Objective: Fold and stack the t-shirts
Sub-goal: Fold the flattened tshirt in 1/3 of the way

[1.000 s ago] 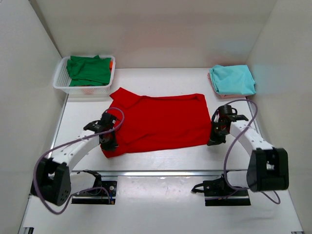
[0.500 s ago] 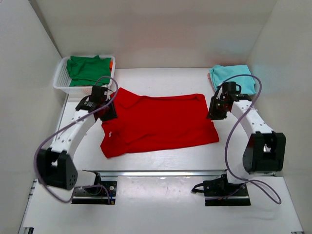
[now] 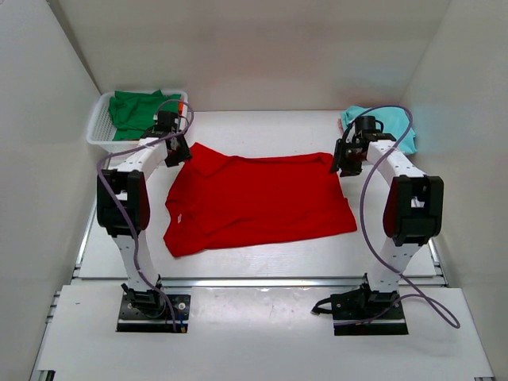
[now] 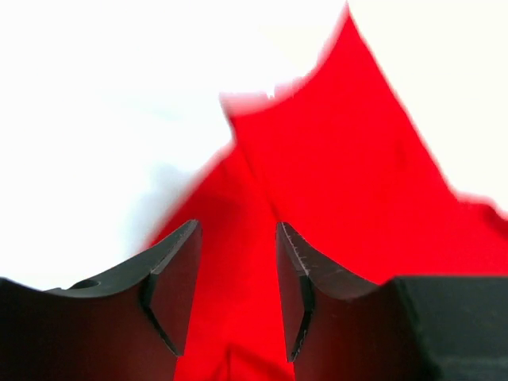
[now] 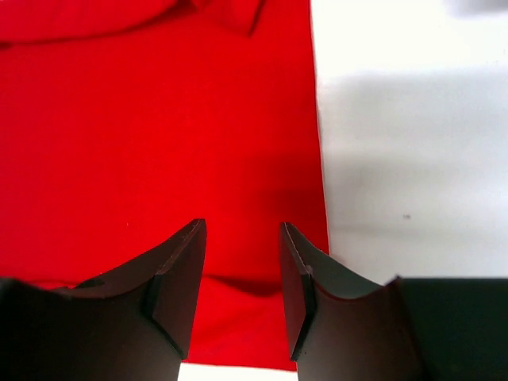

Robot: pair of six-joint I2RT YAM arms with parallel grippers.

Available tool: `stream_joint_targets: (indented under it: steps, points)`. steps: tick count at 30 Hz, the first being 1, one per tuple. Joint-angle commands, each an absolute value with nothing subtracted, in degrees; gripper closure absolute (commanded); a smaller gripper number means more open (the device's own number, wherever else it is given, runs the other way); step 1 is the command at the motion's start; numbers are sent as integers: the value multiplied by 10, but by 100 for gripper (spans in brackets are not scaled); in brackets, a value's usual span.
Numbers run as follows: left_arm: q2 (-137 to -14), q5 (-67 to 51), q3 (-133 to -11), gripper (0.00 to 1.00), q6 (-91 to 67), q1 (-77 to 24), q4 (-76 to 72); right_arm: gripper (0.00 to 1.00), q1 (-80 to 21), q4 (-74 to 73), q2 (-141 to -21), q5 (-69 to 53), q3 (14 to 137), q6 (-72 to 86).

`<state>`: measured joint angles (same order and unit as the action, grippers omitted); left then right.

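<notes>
The red t-shirt (image 3: 258, 202) lies spread flat in the middle of the table, and it fills much of both wrist views (image 4: 349, 182) (image 5: 151, 135). My left gripper (image 3: 175, 155) (image 4: 236, 230) hovers open over the shirt's far left corner, with only cloth showing below the gap. Over the far right corner my right gripper (image 3: 342, 165) (image 5: 242, 228) is open too, holding nothing. A dark green t-shirt (image 3: 141, 113) sits in the white basket (image 3: 98, 136). A teal t-shirt (image 3: 399, 133) lies folded at the back right, partly behind the right arm.
The basket stands at the back left corner, just beyond the left gripper. White walls close in the table on the left, right and back. Bare table (image 3: 262, 258) shows in front of the red shirt, and a strip (image 3: 262, 131) behind it.
Both arms have swung from the red shirt's near corners to its far corners. Both grippers have gone from shut to open. The shirt's near right corner now lies flat and uncovered.
</notes>
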<state>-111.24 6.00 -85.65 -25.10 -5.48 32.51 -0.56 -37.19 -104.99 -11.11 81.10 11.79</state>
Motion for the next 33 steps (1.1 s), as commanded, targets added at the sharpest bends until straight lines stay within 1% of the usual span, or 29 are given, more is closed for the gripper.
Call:
stream_joint_targets:
  steps: [1,3,7,12,16,19,25,27,33]
  points:
    - [-1133,112,-919,46,-251,-42,293,61,-3,-347,-1068,-115,850,115]
    - [-1170,125,-942,47,-248,-42,288,60,-1,-346,-1076,-118,859,117]
    - [-1213,136,-962,43,-248,-42,270,60,-4,-336,-1081,-125,868,121]
    - [-1230,141,-936,42,-253,-53,233,60,-2,-322,-1083,-132,861,123]
    - [-1233,149,-944,41,-252,-61,215,60,-1,-311,-1082,-138,845,127]
    - [-1243,160,-958,40,-243,-68,223,60,-1,-306,-1085,-148,832,134]
    - [-1272,165,-1012,40,-220,-82,253,61,-1,-315,-1094,-154,854,136]
    - [-1288,163,-1040,43,-212,-88,273,60,-1,-309,-1093,-156,856,134]
    - [-1296,157,-1065,43,-196,-98,308,60,-1,-309,-1089,-163,855,136]
